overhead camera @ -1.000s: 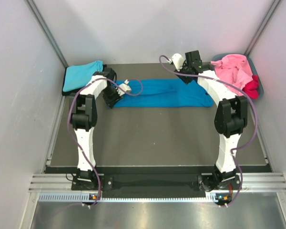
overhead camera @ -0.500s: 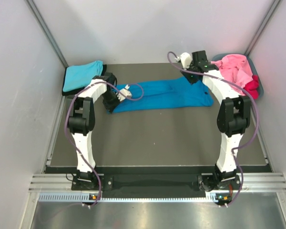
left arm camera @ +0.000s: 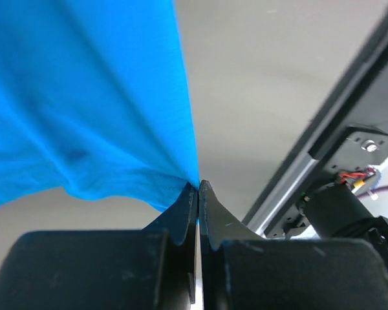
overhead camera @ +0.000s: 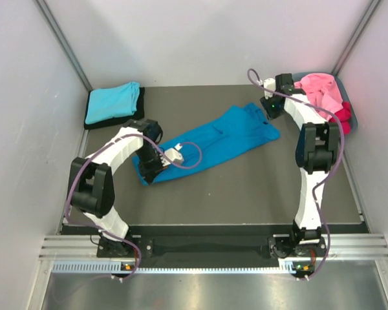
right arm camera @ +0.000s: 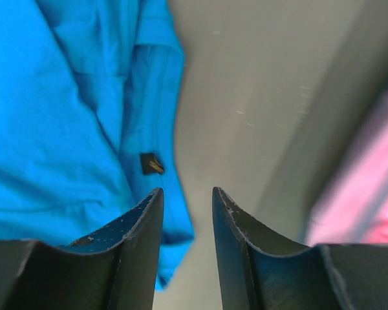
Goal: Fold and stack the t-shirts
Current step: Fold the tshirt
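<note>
One blue t-shirt [overhead camera: 226, 132], edge pinched in left end effector [left arm camera: 198, 188], right end effector [right arm camera: 187, 197] parted, empty, above it

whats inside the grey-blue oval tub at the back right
Crumpled pink cloth t-shirts fill the grey-blue oval tub, a crimson t-shirt at its near edge. They cover its floor and anything beneath.

Dark table [overhead camera: 246, 187], blue t-shirt [overhead camera: 226, 135] lying diagonally, folded turquoise t-shirt [overhead camera: 113, 100] far left, tub [overhead camera: 354, 115] far right
</note>
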Controlling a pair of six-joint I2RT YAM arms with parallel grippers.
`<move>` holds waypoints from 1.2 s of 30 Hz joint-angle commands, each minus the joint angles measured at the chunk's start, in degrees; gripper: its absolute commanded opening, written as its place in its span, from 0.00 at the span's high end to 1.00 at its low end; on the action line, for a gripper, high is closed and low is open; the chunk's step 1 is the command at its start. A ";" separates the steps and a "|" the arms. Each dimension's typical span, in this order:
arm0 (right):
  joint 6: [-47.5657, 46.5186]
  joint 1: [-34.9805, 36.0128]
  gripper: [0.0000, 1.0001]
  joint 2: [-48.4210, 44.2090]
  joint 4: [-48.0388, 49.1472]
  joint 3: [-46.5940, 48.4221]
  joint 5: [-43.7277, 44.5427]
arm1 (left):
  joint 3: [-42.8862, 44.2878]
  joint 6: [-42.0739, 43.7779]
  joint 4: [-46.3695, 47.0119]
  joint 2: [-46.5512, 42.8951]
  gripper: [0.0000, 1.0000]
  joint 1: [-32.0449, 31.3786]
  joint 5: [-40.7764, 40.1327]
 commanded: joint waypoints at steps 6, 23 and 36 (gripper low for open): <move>1.95 1.52 0.63 5.58 -0.84 5.62 -2.51 | -2.20 -0.37 -10.74 -4.49 1.00 -6.64 2.24; 0.98 1.70 1.00 18.05 -10.34 23.09 -8.13 | 3.33 -5.29 -10.48 -0.45 1.00 -13.59 2.33; -5.08 9.61 1.00 23.59 7.40 30.93 -0.60 | 10.72 -6.88 -11.54 8.96 1.00 -30.02 15.60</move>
